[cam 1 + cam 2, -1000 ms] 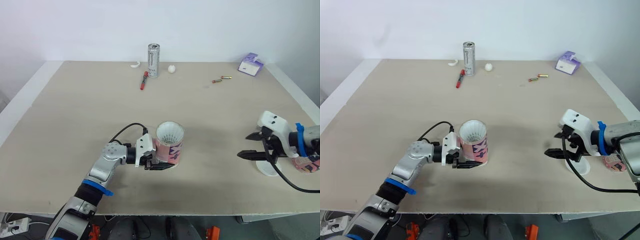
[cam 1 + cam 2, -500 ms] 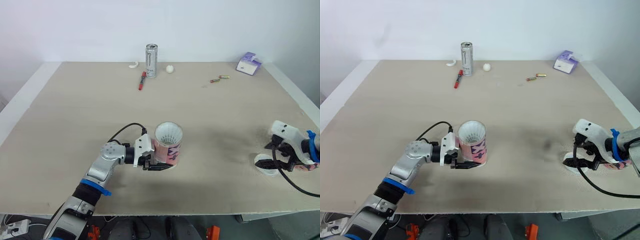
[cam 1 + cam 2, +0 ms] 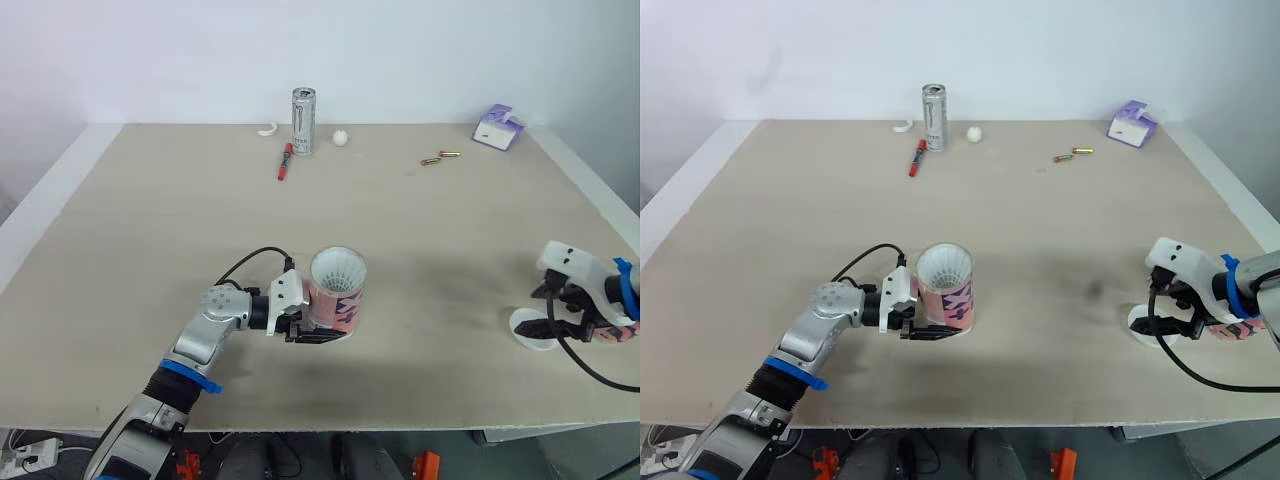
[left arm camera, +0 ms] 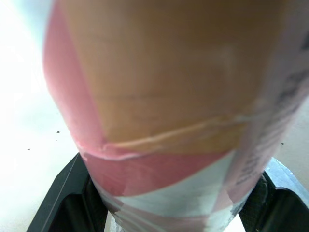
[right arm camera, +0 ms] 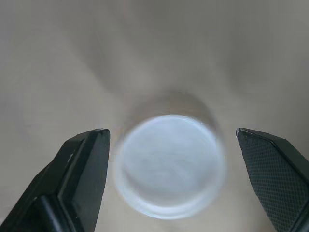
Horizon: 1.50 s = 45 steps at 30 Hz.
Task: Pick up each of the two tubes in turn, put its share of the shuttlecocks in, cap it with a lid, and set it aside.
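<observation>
A pink and white tube [image 3: 338,292] stands upright on the table with white shuttlecock feathers showing in its open top. My left gripper [image 3: 316,326] is shut on the tube's lower part; in the left wrist view its black fingers [image 4: 65,198] press on both sides of the tube [image 4: 169,96]. A white round lid [image 3: 533,330] lies flat near the table's right front. My right gripper [image 5: 171,133] hangs open just over the lid [image 5: 169,164], one finger on each side, apart from it. A pink patterned object [image 3: 1240,328] lies partly hidden behind my right wrist.
At the table's far edge stand a silver can [image 3: 304,121], a red pen [image 3: 286,160], a small white ball [image 3: 342,138] and a white curved piece [image 3: 270,129]. Two small metal cylinders [image 3: 441,157] and a purple box [image 3: 500,128] lie at the far right.
My right gripper has moved right and down from beside the lid to straddle it, still open. The left gripper and the tube have not moved.
</observation>
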Each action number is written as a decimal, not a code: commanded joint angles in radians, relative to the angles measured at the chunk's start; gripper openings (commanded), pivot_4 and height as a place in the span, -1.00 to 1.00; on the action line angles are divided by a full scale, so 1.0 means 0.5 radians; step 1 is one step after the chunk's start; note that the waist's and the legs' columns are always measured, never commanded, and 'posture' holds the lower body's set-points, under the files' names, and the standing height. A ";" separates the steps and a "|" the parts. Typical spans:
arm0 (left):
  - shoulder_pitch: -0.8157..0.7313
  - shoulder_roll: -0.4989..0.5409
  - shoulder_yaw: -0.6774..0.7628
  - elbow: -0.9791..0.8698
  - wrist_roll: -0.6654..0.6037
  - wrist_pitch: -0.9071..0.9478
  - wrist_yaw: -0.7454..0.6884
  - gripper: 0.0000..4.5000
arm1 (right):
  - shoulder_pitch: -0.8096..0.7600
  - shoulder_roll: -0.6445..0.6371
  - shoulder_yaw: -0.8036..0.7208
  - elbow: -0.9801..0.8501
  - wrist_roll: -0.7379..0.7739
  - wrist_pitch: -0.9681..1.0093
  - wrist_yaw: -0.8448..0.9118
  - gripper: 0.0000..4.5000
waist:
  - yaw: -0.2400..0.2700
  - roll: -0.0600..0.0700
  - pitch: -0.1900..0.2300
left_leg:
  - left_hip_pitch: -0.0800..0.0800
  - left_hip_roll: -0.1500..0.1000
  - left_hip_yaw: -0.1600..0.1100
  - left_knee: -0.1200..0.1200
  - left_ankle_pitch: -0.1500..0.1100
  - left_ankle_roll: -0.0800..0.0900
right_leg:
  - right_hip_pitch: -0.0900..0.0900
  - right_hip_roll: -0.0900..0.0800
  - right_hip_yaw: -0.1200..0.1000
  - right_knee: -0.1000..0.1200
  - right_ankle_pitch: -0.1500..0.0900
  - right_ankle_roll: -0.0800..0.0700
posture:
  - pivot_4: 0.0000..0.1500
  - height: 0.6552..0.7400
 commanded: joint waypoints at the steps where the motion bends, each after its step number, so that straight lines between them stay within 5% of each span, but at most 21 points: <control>1: 0.035 0.024 -0.037 -0.022 0.004 0.035 -0.013 0.33 | 0.082 -0.074 -0.146 -0.214 0.093 0.132 0.011 0.99 | 0.000 0.001 0.000 | 0.000 0.000 0.000 0.000 0.000 0.000 | 0.000 0.000 0.000 0.000 0.000 0.000 | 1.00 1.00; 26: 0.014 0.025 -0.041 0.000 0.026 0.041 -0.002 0.33 | 0.154 0.037 -0.041 -0.318 0.133 0.412 -0.300 0.99 | 0.000 0.001 0.000 | 0.001 0.000 0.000 0.001 0.000 0.000 | 0.002 0.000 0.000 0.000 0.001 0.001 | 1.00 1.00; 29: 0.011 0.025 -0.042 0.003 0.028 0.041 -0.001 0.33 | 0.129 0.057 -0.023 -0.314 0.134 0.435 -0.327 0.66 | 0.000 0.001 0.000 | 0.001 0.000 0.000 0.002 0.000 0.000 | 0.002 0.000 0.000 0.000 0.001 0.001 | 1.00 1.00; 34: 0.014 0.027 -0.043 -0.002 0.030 0.044 0.005 0.33 | 0.129 0.059 -0.013 -0.332 0.148 0.471 -0.357 -0.49 | 0.000 0.001 -0.001 | 0.001 0.000 0.000 0.002 0.000 0.000 | 0.002 0.000 0.000 0.000 0.001 0.001 | 1.00 1.00; 37: 0.015 0.028 -0.044 -0.005 0.030 0.052 0.008 0.33 | 0.150 0.046 -0.026 -0.339 0.150 0.477 -0.363 -0.96 | 0.000 0.001 -0.001 | 0.001 0.000 0.000 0.002 0.000 0.000 | 0.002 0.000 0.000 0.000 0.001 0.001 | 1.00 1.00; 45: 0.008 0.033 -0.052 0.004 0.028 0.060 0.000 0.33 | 0.155 0.011 -0.052 -0.357 0.140 0.409 -0.366 -0.98 | 0.000 0.001 -0.001 | 0.003 0.000 0.000 0.003 0.000 0.000 | 0.004 0.000 0.000 0.000 0.002 0.002 | 1.00 1.00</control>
